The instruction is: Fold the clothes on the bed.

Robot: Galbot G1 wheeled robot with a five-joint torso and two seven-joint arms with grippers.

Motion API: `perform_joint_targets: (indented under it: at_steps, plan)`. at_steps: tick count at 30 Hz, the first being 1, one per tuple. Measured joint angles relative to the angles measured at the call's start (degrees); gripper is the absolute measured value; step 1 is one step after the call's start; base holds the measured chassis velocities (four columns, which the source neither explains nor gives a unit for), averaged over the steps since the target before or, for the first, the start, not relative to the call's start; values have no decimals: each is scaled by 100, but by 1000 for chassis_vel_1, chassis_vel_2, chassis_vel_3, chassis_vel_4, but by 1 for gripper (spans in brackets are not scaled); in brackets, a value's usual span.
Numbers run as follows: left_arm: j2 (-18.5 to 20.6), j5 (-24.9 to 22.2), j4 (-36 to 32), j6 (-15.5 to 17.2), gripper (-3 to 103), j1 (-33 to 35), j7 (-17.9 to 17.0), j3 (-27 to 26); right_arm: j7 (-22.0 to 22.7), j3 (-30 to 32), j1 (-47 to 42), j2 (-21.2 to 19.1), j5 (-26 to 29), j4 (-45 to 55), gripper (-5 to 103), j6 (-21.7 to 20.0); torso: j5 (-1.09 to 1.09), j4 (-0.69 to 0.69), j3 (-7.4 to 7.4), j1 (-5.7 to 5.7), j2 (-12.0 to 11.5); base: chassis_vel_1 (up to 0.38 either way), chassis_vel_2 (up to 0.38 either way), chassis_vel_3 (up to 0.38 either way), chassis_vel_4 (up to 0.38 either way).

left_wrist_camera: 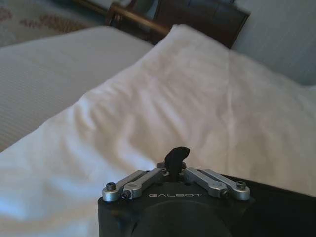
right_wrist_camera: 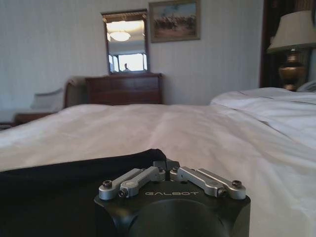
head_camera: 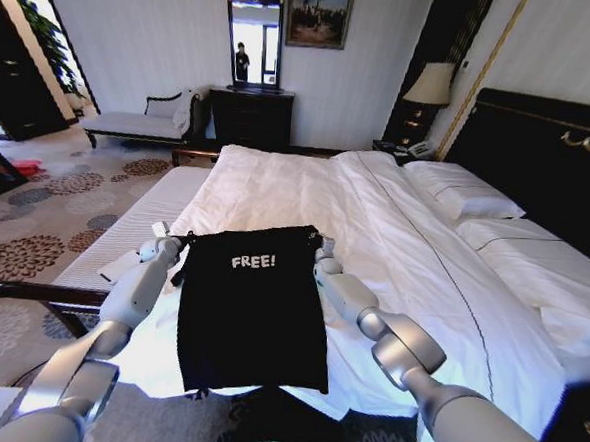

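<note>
The clothes are one black T-shirt [head_camera: 254,319] with white "FREE!" lettering, drawn into a narrow rectangle on the white duvet of the bed [head_camera: 307,187]. Its lower end reaches the near edge of the bed. My left gripper [head_camera: 180,242] is shut on the shirt's top left corner, and my right gripper [head_camera: 320,247] is shut on the top right corner. In the left wrist view a tuft of black fabric [left_wrist_camera: 177,154] sticks out between the shut fingers of the left gripper [left_wrist_camera: 176,170]. The right wrist view shows the right gripper [right_wrist_camera: 165,170] pinching the shirt's edge [right_wrist_camera: 59,182].
Pillows [head_camera: 467,196] and a dark headboard [head_camera: 549,156] lie to the right. A pale striped bench [head_camera: 139,227] with a dark wooden frame stands to the left of the bed. A dark dresser [head_camera: 251,116], a chaise [head_camera: 136,121] and a lamp [head_camera: 431,84] stand along the far wall.
</note>
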Motion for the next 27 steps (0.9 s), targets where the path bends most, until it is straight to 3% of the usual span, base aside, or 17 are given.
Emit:
perform_joint_targets:
  at_steps: [3,4,6,8,12,14,17,18,20,21,22,23,25,26,27]
  plan:
    - [-3,-84,-238,-147,2,97,63,-96,-325,-77,-55,-81,229,279,0,168,1,0,0,0,0,0,0,0,0]
    - [19,-222,-419,-195,-2,142,46,-113,-496,-155,-73,-118,347,509,5,226,1,0,0,0,0,0,0,0,0]
    - [84,-294,-556,-229,7,167,-50,-93,-548,-216,-44,-107,358,613,10,267,2,1,-1,-1,1,0,0,0,0]
    - [129,-312,-603,-229,7,182,-128,-78,-519,-217,-14,-86,305,606,15,271,3,1,-1,-1,1,0,0,0,0]
    - [369,-381,-653,-95,29,276,-509,-166,106,-160,228,23,7,297,36,4,1,5,-1,0,1,0,0,0,0]
    - [415,-379,-628,-82,34,294,-521,-187,195,-154,284,38,-104,177,36,-63,0,5,-1,0,1,0,0,0,0]
    - [541,-346,-558,-86,44,363,-525,-329,303,-128,347,62,-298,-8,53,-109,0,0,-1,0,1,0,0,0,0]
    - [541,-346,-558,-86,44,363,-525,-329,303,-128,347,62,-298,-8,53,-109,0,0,-1,0,1,0,0,0,0]
    - [632,-393,-619,-87,56,443,-525,-429,367,-126,307,16,-310,134,59,-112,-1,0,-1,0,1,0,0,0,0]
    - [707,-481,-746,-88,56,524,-548,-523,420,-128,244,-41,-305,311,64,-111,0,0,-1,0,1,0,0,0,0]
    - [804,-648,-973,-81,66,661,-634,-652,511,-147,162,-134,-245,576,69,-115,0,0,0,0,1,0,0,0,0]
    - [804,-648,-973,-81,66,661,-634,-652,511,-147,162,-134,-245,576,69,-115,0,0,0,0,1,0,0,0,0]
    - [1002,-1028,-1578,-12,72,1013,-816,-916,594,-212,16,-360,104,1156,80,-188,-1,2,-1,0,1,0,0,0,0]
    - [1215,-1371,-2325,97,77,1457,-942,-1241,612,-246,-171,-600,523,1821,86,-310,-1,3,-1,1,1,0,0,0,0]
    - [1215,-1371,-2325,97,77,1457,-942,-1241,612,-246,-171,-600,523,1821,86,-310,-1,3,-1,1,1,0,0,0,0]
